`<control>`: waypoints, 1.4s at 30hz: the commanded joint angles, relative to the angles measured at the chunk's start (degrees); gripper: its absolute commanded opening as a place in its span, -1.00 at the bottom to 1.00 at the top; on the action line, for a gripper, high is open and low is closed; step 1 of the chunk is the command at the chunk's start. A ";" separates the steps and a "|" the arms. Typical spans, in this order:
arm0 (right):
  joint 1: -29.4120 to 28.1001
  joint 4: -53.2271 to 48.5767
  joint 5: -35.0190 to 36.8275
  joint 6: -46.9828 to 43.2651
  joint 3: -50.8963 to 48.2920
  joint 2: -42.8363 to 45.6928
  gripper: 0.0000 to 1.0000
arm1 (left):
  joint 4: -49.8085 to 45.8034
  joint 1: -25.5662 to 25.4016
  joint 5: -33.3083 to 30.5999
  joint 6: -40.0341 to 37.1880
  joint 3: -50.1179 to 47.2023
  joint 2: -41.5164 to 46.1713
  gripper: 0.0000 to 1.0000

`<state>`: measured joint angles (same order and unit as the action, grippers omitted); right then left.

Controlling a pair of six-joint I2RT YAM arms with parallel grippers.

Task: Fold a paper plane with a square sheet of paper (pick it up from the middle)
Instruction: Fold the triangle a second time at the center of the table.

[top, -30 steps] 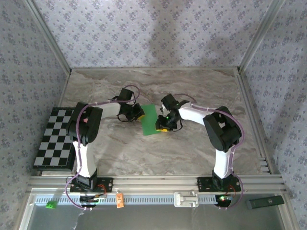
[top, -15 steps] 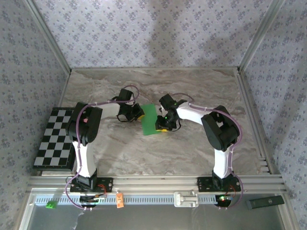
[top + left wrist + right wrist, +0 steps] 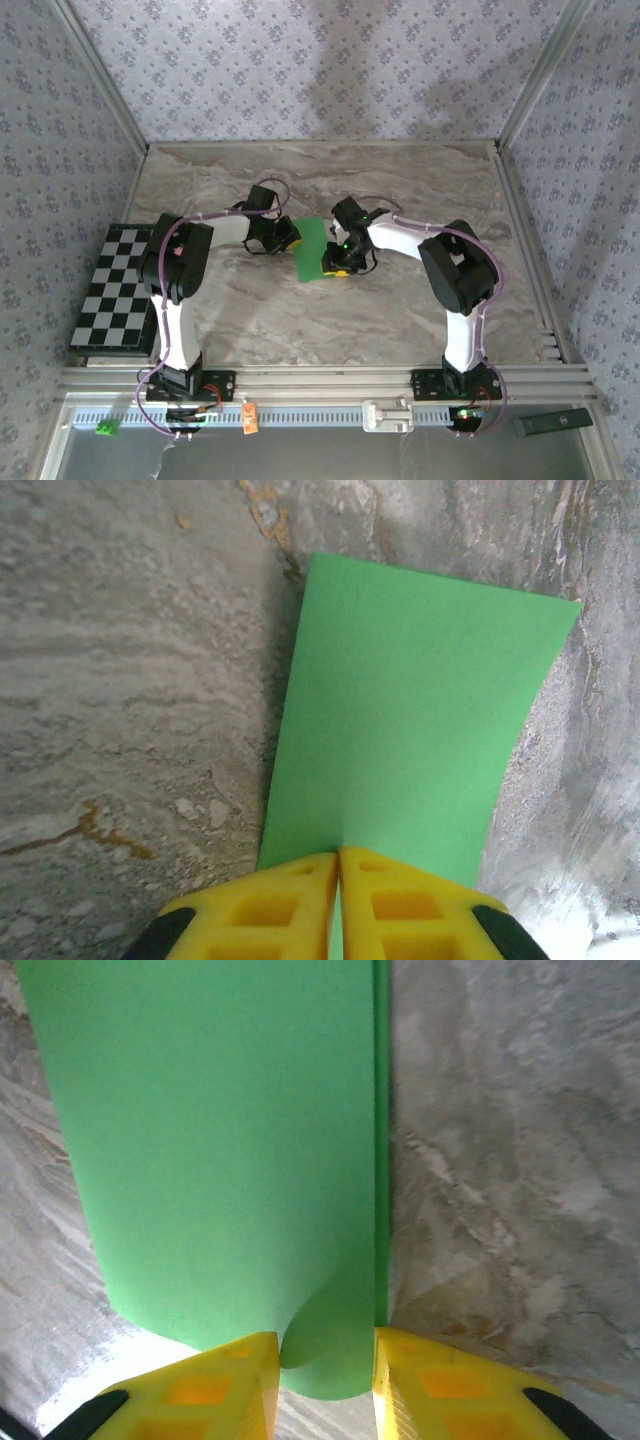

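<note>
Pinching the square sheet of paper [image 3: 311, 250]: left jaws closed tight, right jaws narrowed (round a curl).

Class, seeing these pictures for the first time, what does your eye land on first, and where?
The bright green sheet of paper at the middle of the marble table stands out first, caught between both yellow-fingered tools: the left tool is pinched shut on one edge, the right tool straddles a curled fold. Next comes the black-and-white checkered board at the table's left edge.
</note>
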<state>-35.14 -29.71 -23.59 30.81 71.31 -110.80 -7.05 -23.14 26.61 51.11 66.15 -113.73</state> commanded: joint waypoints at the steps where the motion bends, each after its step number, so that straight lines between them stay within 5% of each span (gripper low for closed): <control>1: 0.26 0.91 -4.00 -0.60 0.35 -0.06 -0.38 | -5.77 0.28 -3.50 0.42 -3.05 -2.88 -0.76; 23: 4.57 13.19 -12.24 6.57 -6.27 1.82 -0.41 | -5.85 0.33 -3.45 0.13 -2.85 -2.80 -0.76; 42: 5.79 10.99 -12.09 12.39 -8.03 3.84 -0.78 | -5.85 0.32 -3.05 0.14 -2.39 -2.98 -0.76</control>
<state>-29.69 -17.76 -34.79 41.43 63.83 -109.21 -6.74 -22.92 27.22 51.09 65.93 -113.73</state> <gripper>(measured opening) 0.120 0.117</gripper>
